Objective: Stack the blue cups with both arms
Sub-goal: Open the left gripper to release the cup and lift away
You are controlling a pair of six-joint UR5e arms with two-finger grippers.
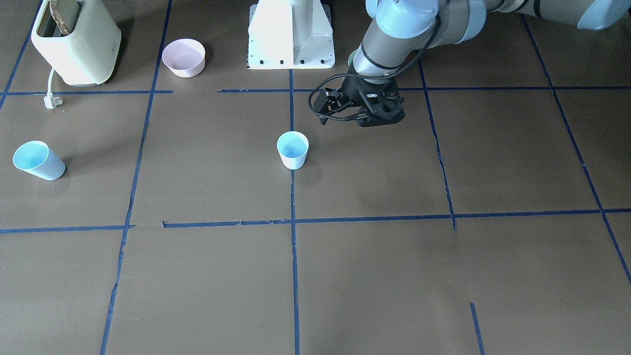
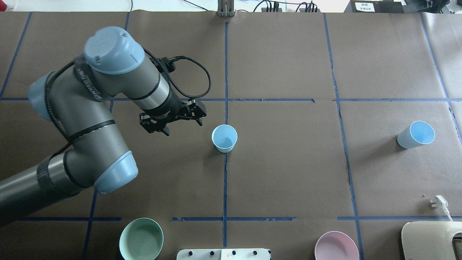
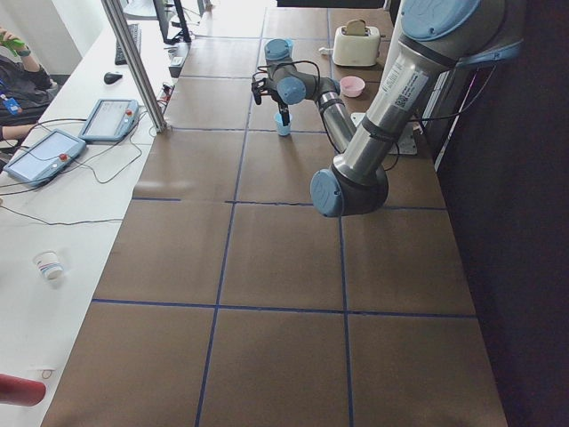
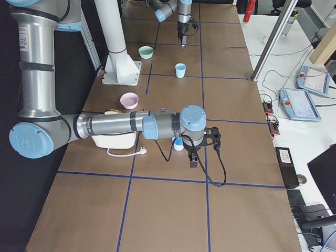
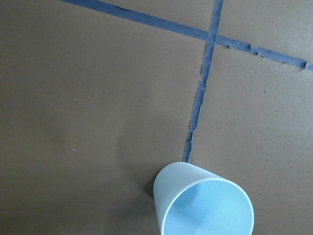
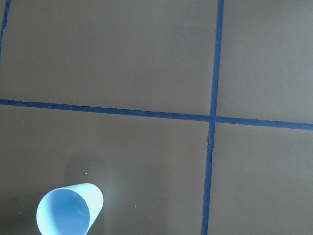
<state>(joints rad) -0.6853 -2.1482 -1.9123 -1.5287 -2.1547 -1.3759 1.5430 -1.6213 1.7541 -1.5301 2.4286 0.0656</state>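
Left gripper [image 2: 182, 124]: fingers spread, empty. Blue cup [image 2: 224, 138] at its 3 o'clock looks light and slick; I'd pinch the rim wall.

The left arm [image 2: 90, 144] is a chain of thick grey-silver cylinders with rounded light blue caps at the joints; black bands ring its segments, one bearing white lettering; a black ribbed cable loops out from its wrist on the side away from the white pedestal [image 1: 291, 34]; the left gripper [image 2: 183, 128] is black and angular, with two short fingers [image 2: 165, 130]; the right arm [image 4: 115, 126] has the same grey tubes and blue caps, with a thin black cable curling beside the black right gripper [image 4: 193, 160]; the pedestal is a white block with dark bolt heads along its foot.
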